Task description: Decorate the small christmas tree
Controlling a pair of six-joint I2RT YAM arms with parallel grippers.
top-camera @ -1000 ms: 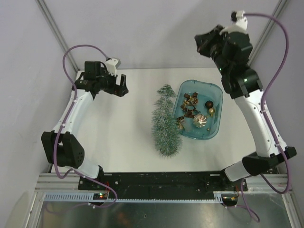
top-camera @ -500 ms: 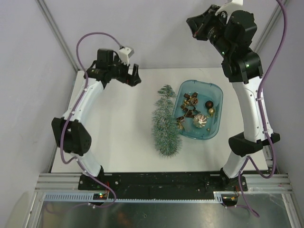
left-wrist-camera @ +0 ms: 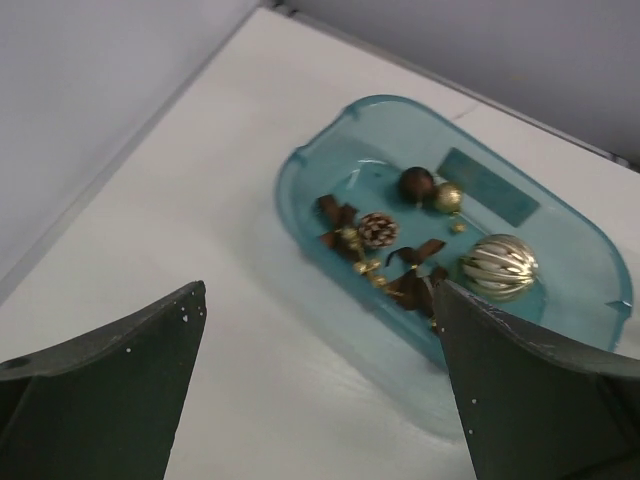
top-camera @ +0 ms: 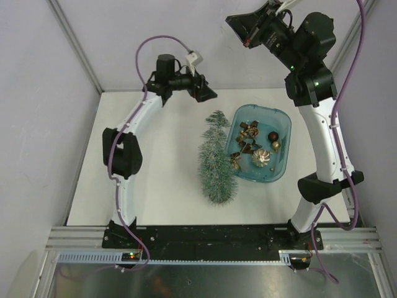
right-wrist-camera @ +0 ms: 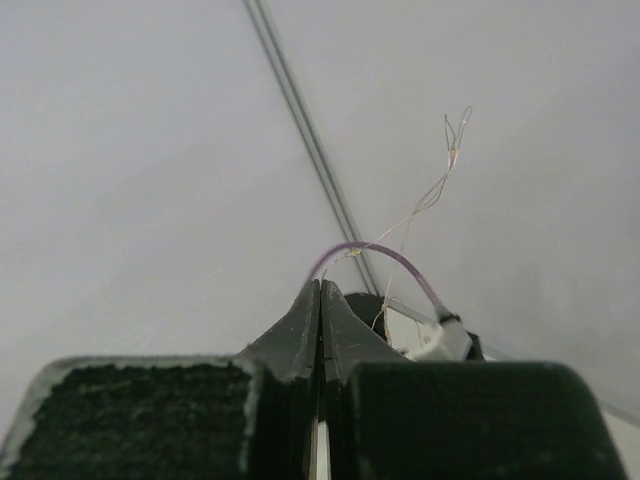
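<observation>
The small christmas tree lies on the white table, its tip toward the back and its base toward the front, just left of the blue tray. It does not show in the wrist views. My left gripper is open and empty, raised behind the tree's tip; in its wrist view the jaws stand wide apart with the blue tray beyond them. My right gripper is held high at the back. Its fingers are shut. A thin gold thread shows just past their tips; I cannot tell if it is pinched.
The tray holds a gold ribbed ball, a brown ball, a pine cone and brown bows. Grey walls and metal posts close the back and sides. The left arm's purple cable arcs ahead of the right gripper.
My left arm has swung right from the back left corner to behind the tree's tip. My right arm has risen and turned left. The tree and tray have not moved.
</observation>
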